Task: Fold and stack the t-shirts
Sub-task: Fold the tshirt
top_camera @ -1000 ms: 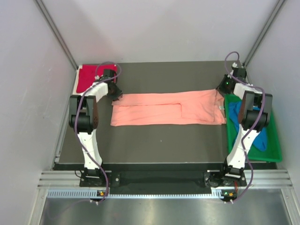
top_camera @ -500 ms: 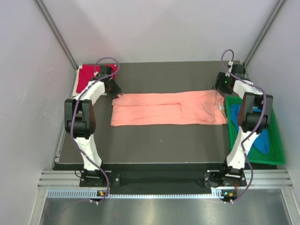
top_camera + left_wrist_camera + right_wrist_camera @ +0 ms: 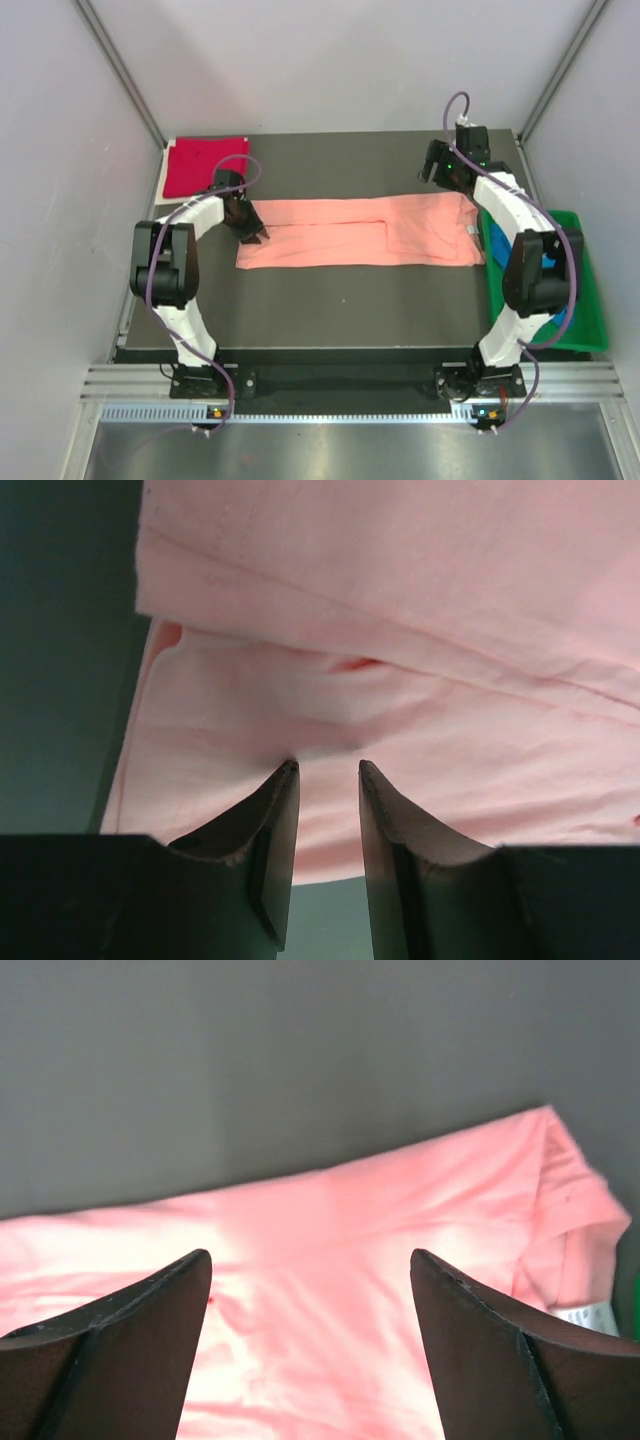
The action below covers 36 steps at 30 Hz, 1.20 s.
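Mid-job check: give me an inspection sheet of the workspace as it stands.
Surface: dark table, flat.
Job's things: salmon-pink shirt folded into a long strip, centre; red shirt folded, far-left corner; blue shirt in green tray, partly hidden.
Clutter: nothing seen.
Pincers: left pincer narrowly parted, tips on the salmon-pink shirt's left end, grip unclear; right pincer open, empty.
Cables: purple cables loop along both arms.
Surroundings: grey walls, metal rails.
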Tool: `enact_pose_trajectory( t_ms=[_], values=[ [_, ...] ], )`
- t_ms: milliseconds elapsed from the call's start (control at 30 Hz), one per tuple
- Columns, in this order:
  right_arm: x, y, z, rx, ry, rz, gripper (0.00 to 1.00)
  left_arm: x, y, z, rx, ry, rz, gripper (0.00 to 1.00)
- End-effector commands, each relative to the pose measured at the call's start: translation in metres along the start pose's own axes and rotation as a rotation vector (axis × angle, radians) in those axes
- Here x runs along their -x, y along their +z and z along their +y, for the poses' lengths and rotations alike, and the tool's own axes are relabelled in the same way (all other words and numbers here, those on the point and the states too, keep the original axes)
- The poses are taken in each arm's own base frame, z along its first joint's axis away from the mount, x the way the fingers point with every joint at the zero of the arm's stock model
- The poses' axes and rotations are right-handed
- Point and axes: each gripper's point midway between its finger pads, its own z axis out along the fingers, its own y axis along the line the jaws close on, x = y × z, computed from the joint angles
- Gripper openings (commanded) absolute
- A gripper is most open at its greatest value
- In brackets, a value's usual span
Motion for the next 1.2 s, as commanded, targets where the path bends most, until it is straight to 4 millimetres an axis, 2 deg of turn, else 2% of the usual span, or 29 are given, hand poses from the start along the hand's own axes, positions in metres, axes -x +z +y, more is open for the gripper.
enact_pose_trajectory(
  t_ms=[0, 33, 200, 267, 300, 367, 400, 433, 467, 533, 667, 767, 900, 967, 1067, 1167],
  values=[
    [0.001, -0.024, 0.005, -0.002, 0.037, -0.046, 0.81, 0.003, -0.025, -0.002, -0.01, 0.078, -0.042, 0.35],
    [0.003, -0.032, 0.006, 0.005, 0.037, -0.059, 0.81, 0.004, -0.028, 0.005, 0.026, 0.098, -0.054, 0.36],
    [-0.018, -0.044, 0.017, 0.062, 0.014, -0.017, 0.8, 0.006, -0.048, 0.033, 0.114, 0.082, -0.082, 0.39],
    [-0.023, -0.05, 0.018, 0.074, 0.004, -0.011, 0.81, 0.005, -0.057, 0.035, 0.084, 0.068, -0.097, 0.4],
    [-0.025, -0.052, 0.02, 0.084, -0.003, -0.006, 0.81, -0.001, -0.056, 0.044, 0.093, 0.053, -0.086, 0.41],
    [-0.028, -0.057, 0.022, 0.096, -0.001, -0.007, 0.81, -0.007, -0.06, 0.045, 0.08, 0.055, -0.085, 0.41],
    [-0.03, -0.058, 0.025, 0.113, -0.001, -0.001, 0.81, -0.011, -0.058, 0.056, 0.091, 0.024, -0.07, 0.42],
    [-0.029, -0.063, 0.028, 0.129, 0.004, -0.009, 0.81, -0.014, -0.057, 0.059, 0.083, 0.009, -0.061, 0.42],
    [-0.037, -0.063, 0.028, 0.14, 0.005, 0.005, 0.86, -0.016, -0.057, 0.054, 0.032, -0.002, -0.054, 0.42],
    [-0.04, -0.07, 0.037, 0.184, -0.005, -0.001, 1.0, -0.024, -0.053, 0.064, 0.006, -0.056, -0.026, 0.42],
    [-0.05, -0.071, 0.035, 0.189, -0.015, 0.007, 1.0, -0.031, -0.051, 0.074, 0.028, -0.07, -0.022, 0.43],
    [-0.056, -0.07, 0.034, 0.193, -0.02, 0.021, 1.0, -0.041, -0.043, 0.083, 0.052, -0.083, 0.001, 0.42],
    [-0.06, -0.07, 0.034, 0.199, -0.015, 0.022, 1.0, -0.044, -0.033, 0.092, 0.077, -0.1, 0.001, 0.41],
    [-0.061, -0.071, 0.033, 0.196, -0.017, 0.02, 1.0, -0.045, -0.03, 0.096, 0.098, -0.101, 0.003, 0.39],
    [-0.062, -0.074, 0.031, 0.193, -0.018, 0.016, 1.0, -0.041, -0.032, 0.105, 0.145, -0.1, -0.027, 0.31],
    [-0.062, -0.076, 0.03, 0.189, -0.019, 0.008, 1.0, -0.035, -0.039, 0.113, 0.202, -0.112, -0.068, 0.11]
  ],
)
